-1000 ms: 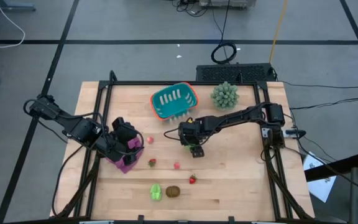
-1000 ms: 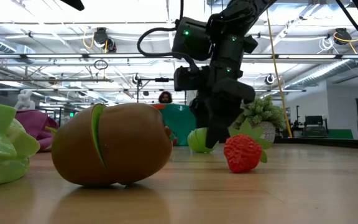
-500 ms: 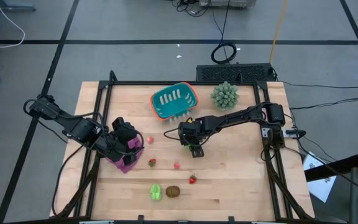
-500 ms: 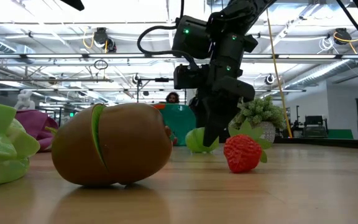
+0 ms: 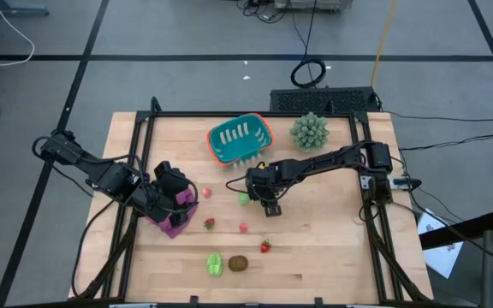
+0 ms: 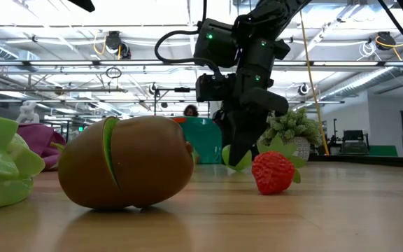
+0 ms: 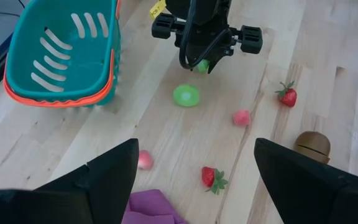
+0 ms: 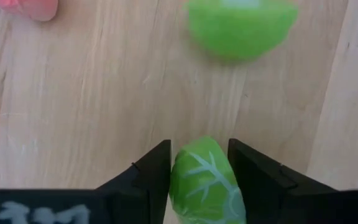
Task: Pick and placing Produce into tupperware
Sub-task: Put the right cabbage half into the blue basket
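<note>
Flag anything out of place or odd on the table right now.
One thing: the right gripper is clamped on a veined green piece, while a smooth green rounded piece lies loose on the table right beside it. They may be one toy come apart; I cannot confirm that.

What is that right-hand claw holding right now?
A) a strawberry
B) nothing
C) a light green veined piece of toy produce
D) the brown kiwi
C: in the right wrist view the right gripper has its fingers closed on a light green veined piece, while a separate light green half lies on the table nearby.
</note>
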